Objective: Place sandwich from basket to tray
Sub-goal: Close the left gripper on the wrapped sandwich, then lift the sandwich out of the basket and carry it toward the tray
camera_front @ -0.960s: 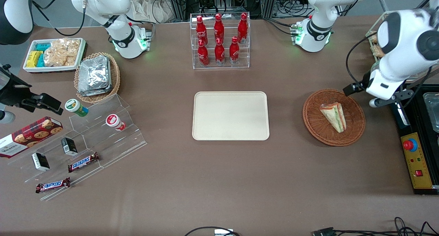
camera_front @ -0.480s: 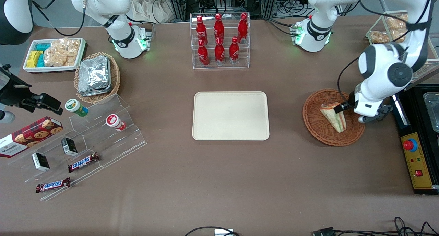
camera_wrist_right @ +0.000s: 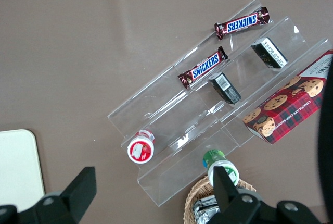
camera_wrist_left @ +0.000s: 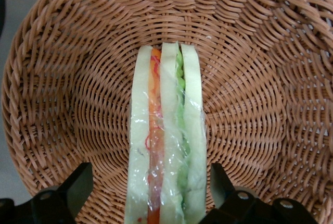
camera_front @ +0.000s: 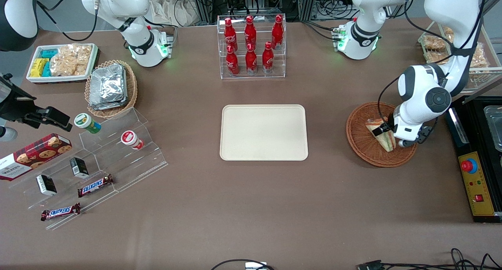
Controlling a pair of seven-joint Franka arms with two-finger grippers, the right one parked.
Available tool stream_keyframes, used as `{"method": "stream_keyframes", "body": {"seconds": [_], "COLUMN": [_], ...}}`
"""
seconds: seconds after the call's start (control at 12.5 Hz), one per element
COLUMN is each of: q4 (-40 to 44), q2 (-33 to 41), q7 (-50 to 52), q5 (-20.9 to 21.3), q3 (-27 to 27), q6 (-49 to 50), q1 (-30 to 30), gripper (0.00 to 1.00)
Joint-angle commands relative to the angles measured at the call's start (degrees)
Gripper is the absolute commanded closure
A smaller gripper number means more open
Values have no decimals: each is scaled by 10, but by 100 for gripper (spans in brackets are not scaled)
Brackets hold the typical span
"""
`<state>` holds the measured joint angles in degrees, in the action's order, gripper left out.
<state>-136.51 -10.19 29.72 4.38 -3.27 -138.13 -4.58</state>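
The wrapped sandwich (camera_front: 379, 133) stands on edge in the reddish-brown wicker basket (camera_front: 362, 144) toward the working arm's end of the table. In the left wrist view the sandwich (camera_wrist_left: 165, 140) shows pale bread with orange and green layers against the basket's weave (camera_wrist_left: 78, 67). My left gripper (camera_wrist_left: 151, 190) is open, low over the basket, one finger on each side of the sandwich with a gap to the wrap on both sides. In the front view the gripper (camera_front: 386, 134) partly hides the sandwich. The cream tray (camera_front: 263, 132) lies empty at the table's middle.
A clear rack of red bottles (camera_front: 251, 46) stands farther from the front camera than the tray. A black control box (camera_front: 476, 183) lies beside the basket at the table's end. A shelf of snack bags (camera_front: 451, 46) stands near the working arm.
My left arm has swung in from the table's end and come down over the basket, so the gripper now straddles the sandwich. The sandwich has not moved.
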Motion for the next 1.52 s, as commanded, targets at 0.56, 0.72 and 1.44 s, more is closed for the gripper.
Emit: {"method": "stream_keyframes", "body": {"seconds": [0.56,0.72,1.44], "q4": [19,95,428], "q2": [97,143,114], "q7": [-20,-79,-117], "q5": [9,5,-11], "q3": [-2,-1,-135], "q6": [120,263,589], "q1": [5,5,25], "gripper": [100,100,100]}}
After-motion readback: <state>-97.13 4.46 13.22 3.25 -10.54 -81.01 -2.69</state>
